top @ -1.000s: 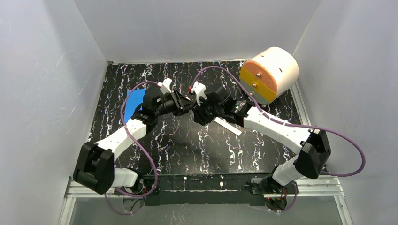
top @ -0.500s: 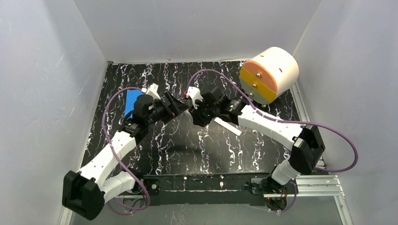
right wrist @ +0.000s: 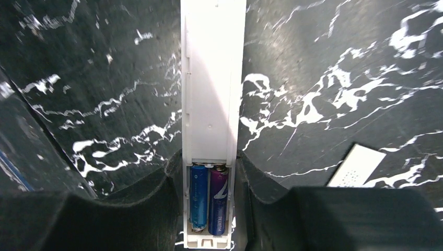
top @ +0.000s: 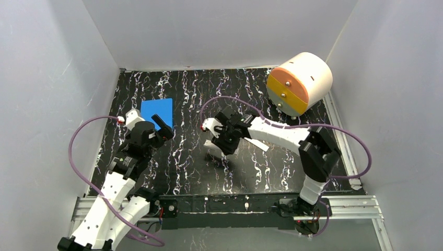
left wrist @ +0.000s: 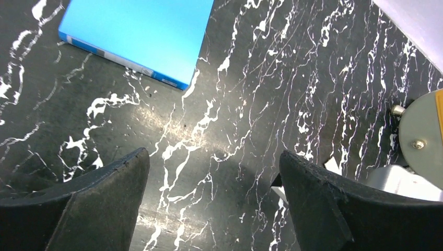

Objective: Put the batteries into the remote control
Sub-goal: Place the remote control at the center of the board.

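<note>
The right gripper [right wrist: 210,170] is clamped on the sides of the remote control [right wrist: 213,94], near the middle of the desk [top: 183,162]. The batteries [right wrist: 199,198] lie side by side in its open recess. A white strip [right wrist: 358,166] lies on the desk near it. The left gripper [left wrist: 214,178] hangs wide and empty toward the left edge, near the blue pad [left wrist: 136,36].

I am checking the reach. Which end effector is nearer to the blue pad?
Left. The left end effector is open, just off the near corner of the blue pad; the right end effector, gripping the remote control, is farther right.
</note>
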{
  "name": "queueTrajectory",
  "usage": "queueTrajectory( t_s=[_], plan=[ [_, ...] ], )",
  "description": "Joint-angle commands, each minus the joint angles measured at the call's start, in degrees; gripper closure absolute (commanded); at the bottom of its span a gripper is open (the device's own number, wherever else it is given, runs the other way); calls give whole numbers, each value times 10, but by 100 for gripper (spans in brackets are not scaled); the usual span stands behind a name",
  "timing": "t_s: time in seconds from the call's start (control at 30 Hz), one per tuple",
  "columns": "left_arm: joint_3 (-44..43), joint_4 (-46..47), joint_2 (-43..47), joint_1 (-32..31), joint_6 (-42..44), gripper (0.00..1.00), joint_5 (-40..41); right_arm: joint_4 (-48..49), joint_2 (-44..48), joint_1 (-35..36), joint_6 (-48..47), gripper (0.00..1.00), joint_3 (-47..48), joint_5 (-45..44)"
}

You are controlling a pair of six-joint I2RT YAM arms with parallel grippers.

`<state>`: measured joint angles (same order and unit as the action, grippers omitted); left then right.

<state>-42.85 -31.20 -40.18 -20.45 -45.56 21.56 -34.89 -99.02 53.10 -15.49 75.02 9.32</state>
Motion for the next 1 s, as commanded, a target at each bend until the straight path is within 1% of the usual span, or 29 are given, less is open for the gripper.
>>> queueTrajectory(
  t_s=[0.0, 0.17, 0.27, 0.57, 0.97],
  plan=[
    [-37, -42, 6, 2, 36, 7, 46, -46, -20, 13, -49, 80, 25, -9],
    [-43, -31, 4, 2, 47, 7, 9, -36, -42, 41, -60, 80, 15, -40],
    [-43, -20, -2, 2, 49, 7, -10, -38, -53, 55, -68, 78, 8, -57],
    [-53, -9, -21, 1, 62, 7, -28, -40, -62, 68, -83, 62, -13, -58],
    [-59, -9, -24, 2, 74, 7, -27, -61, -110, 82, -82, 51, -3, -86]
  ],
)
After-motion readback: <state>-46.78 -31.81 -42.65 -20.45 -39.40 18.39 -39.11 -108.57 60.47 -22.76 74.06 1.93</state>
